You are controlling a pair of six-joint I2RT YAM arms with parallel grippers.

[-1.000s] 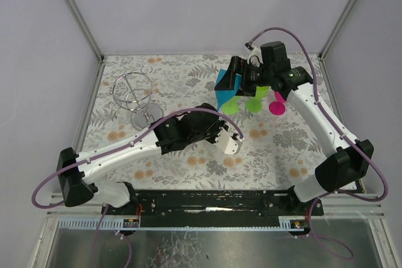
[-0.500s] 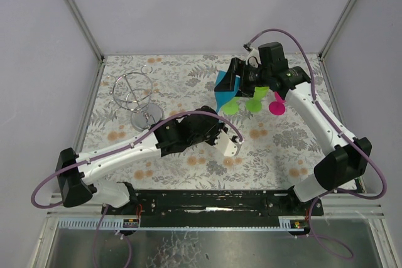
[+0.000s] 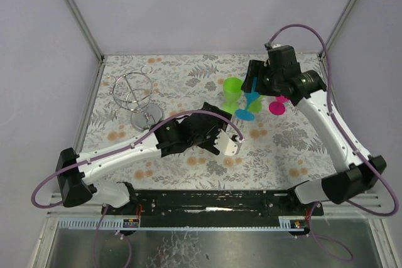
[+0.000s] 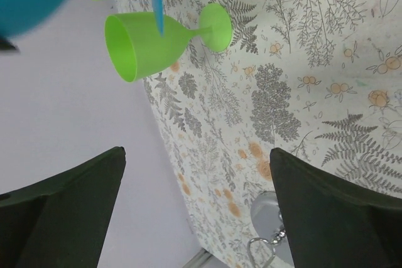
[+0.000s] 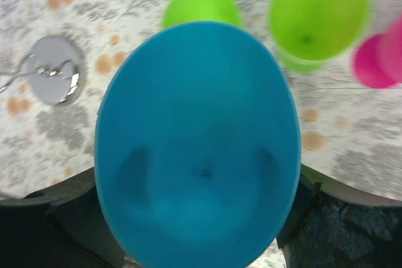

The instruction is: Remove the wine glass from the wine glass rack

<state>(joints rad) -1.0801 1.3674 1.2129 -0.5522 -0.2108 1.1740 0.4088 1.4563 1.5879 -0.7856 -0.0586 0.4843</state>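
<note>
The wine glass rack point(image 3: 132, 91), silver wire on a round base, stands at the far left, and nothing hangs from its arms. My right gripper point(image 3: 257, 84) is shut on the bowl of a blue wine glass point(image 3: 246, 112), held upright with its foot well clear of the table. From the right wrist the blue bowl point(image 5: 201, 149) fills the view, with my right gripper point(image 5: 201, 174) around it. My left gripper point(image 3: 229, 145) stands open mid-table, just left of the blue glass. In its own view the left gripper point(image 4: 198, 218) has nothing between its fingers.
A green glass point(image 3: 232, 91) stands just left of the blue one and a pink glass point(image 3: 276, 106) just right. The right wrist shows two green glasses point(image 5: 317, 10) and the rack's base point(image 5: 56, 78). White walls enclose the table on three sides.
The right arm has swung right and turned the blue glass from tilted to upright, uncovering a green glass. The left gripper has opened, staying where it was.
</note>
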